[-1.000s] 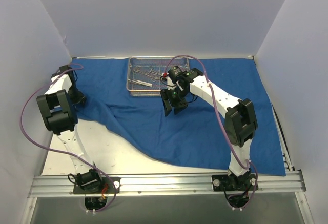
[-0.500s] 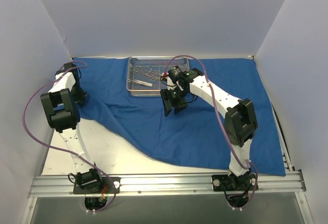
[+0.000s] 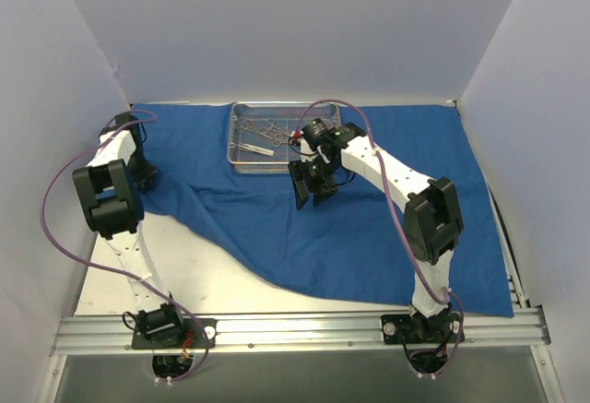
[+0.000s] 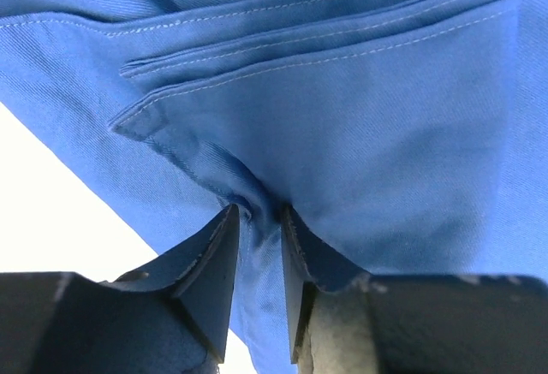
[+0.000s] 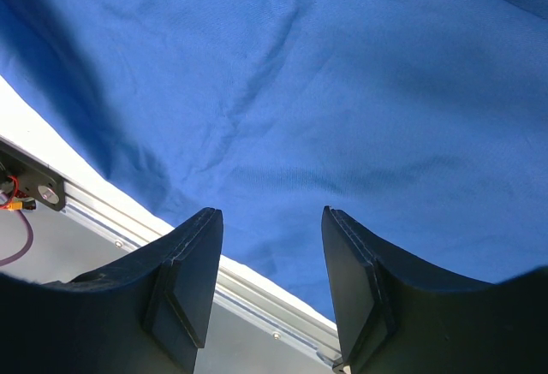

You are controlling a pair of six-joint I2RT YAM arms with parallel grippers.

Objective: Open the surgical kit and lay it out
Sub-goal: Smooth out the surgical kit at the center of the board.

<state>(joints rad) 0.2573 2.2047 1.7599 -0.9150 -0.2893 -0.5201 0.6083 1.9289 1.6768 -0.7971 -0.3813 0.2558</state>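
The royal-blue cloth wrap (image 3: 387, 209) lies spread over most of the table. Its front left corner is drawn back, leaving white table bare. The silver wire-mesh tray (image 3: 236, 119) sits on the cloth at the back centre and holds a few thin steel instruments (image 3: 259, 131). My left gripper (image 3: 146, 178) is at the cloth's far left edge. In the left wrist view it (image 4: 257, 216) is shut on a pinched fold of the cloth (image 4: 385, 117). My right gripper (image 3: 313, 187) hovers over the cloth just in front of the tray's right end. It is open and empty (image 5: 267, 217) above the cloth (image 5: 342, 92).
Bare white table top (image 3: 194, 274) shows at the front left. An aluminium rail (image 3: 304, 329) runs along the near edge and also shows in the right wrist view (image 5: 257, 293). White walls enclose the left, back and right sides.
My left arm has shifted slightly to the right, still gripping the cloth edge, and has barely moved in the last half second. The right arm has not moved.
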